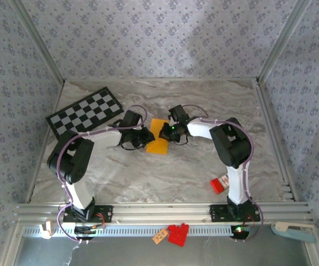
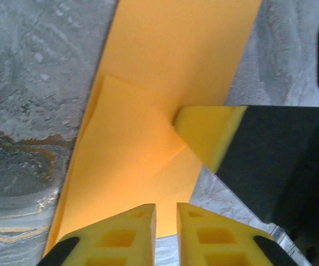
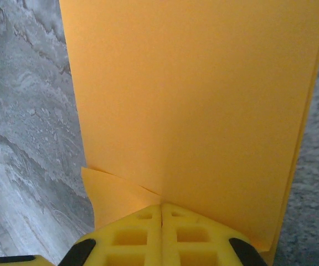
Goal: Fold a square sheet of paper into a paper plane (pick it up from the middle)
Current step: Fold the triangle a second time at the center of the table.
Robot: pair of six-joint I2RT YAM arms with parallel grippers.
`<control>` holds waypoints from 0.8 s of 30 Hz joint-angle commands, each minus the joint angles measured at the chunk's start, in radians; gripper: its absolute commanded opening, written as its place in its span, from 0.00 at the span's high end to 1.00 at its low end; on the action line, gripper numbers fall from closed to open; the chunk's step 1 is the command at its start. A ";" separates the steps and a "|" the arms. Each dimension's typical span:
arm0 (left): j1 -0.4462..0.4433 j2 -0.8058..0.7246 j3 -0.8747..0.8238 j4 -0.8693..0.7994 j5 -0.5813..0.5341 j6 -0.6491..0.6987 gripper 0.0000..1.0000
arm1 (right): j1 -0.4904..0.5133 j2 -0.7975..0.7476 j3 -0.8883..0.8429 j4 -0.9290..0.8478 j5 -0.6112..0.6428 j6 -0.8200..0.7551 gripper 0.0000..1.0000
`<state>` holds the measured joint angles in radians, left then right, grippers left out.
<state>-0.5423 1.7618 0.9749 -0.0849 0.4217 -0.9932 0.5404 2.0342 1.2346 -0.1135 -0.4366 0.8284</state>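
A: What sits furthest left?

B: A checkered board [image 1: 86, 114], flat on the table [image 1: 148, 183] toward the back left corner, apart from everything else.

A: And next to that?

B: The left gripper [image 2: 165, 215]. Its yellow fingers stand a narrow slit apart, right at the near edge of the sheet of paper [image 2: 176, 55]. Nothing shows between them except paper and table below, so it has hold of nothing I can make out.

A: Where is the paper?

B: In the middle of the table, lying between the two grippers. It is plain orange-yellow and shows as an oblong, longer than wide. One corner is turned over into a triangular flap [image 2: 126, 149] resting on top of the sheet.

A: Then the other arm?

B: The right gripper [image 3: 161, 209] has its fingers closed tight, touching along their whole length. In the left wrist view its yellow tip rests on the paper, just at the flap's edge. I cannot tell whether any paper is nipped between the fingers.

A: Anything further right?

B: A small red block [image 1: 219, 184] on the table beside the right arm's upright, well apart from the paper.
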 commanded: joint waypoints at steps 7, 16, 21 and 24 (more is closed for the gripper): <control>0.004 0.040 -0.017 -0.088 -0.044 -0.005 0.94 | -0.017 0.007 -0.011 -0.043 0.028 0.015 0.99; 0.004 0.093 -0.004 -0.154 -0.061 -0.001 1.00 | -0.010 -0.058 0.040 -0.049 -0.048 -0.063 0.98; 0.005 0.107 0.002 -0.174 -0.064 -0.001 1.00 | 0.026 -0.047 0.055 -0.126 -0.063 -0.157 0.98; 0.004 0.111 0.007 -0.188 -0.067 -0.001 1.00 | 0.038 -0.033 0.031 -0.126 -0.081 -0.157 0.98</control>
<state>-0.5385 1.8221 0.9852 -0.1814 0.3962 -0.9962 0.5640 2.0060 1.2678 -0.1791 -0.4862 0.7166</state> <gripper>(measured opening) 0.052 0.054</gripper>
